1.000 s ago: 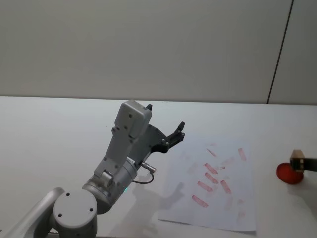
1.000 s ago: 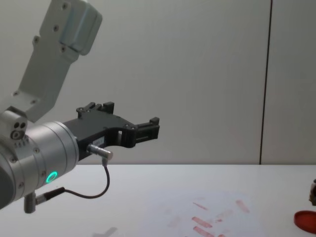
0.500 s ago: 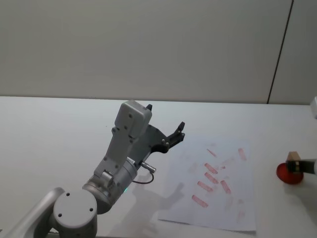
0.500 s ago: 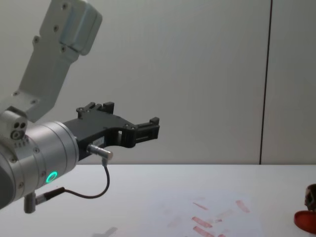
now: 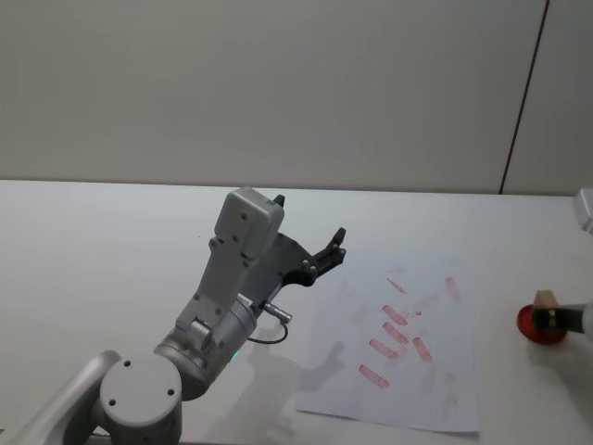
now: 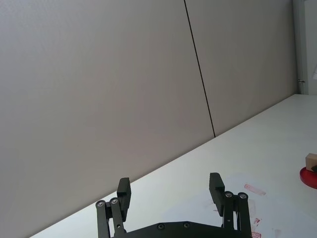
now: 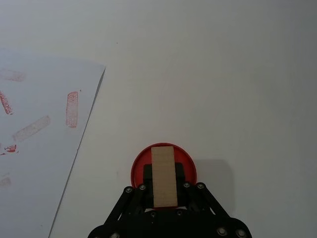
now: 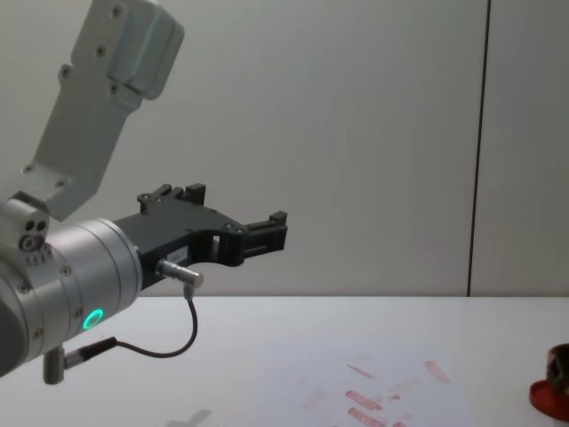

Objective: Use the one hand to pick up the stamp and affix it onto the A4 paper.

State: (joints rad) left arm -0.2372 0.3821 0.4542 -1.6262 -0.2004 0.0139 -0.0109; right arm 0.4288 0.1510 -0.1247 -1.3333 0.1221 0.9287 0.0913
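The tan wooden stamp [image 7: 163, 157] stands upright between the black fingers of my right gripper [image 7: 163, 172], which is shut on it. It sits low over the flat red round pad [image 7: 140, 164]; I cannot tell if it touches. In the head view the stamp [image 5: 547, 298], right gripper [image 5: 554, 318] and pad [image 5: 539, 330] are at the far right, just right of the A4 paper [image 5: 408, 371] with its red marks. My left gripper [image 5: 329, 248] hangs open in the air left of the sheet, nothing between its fingers [image 6: 215, 184].
The white table [image 5: 111, 241] stretches wide to the left and behind the paper, ending at a grey wall. My raised left arm [image 8: 80, 267] with its green ring stands over the table's near left part.
My right gripper has come down with the stamp toward the red pad. The left arm has not moved.
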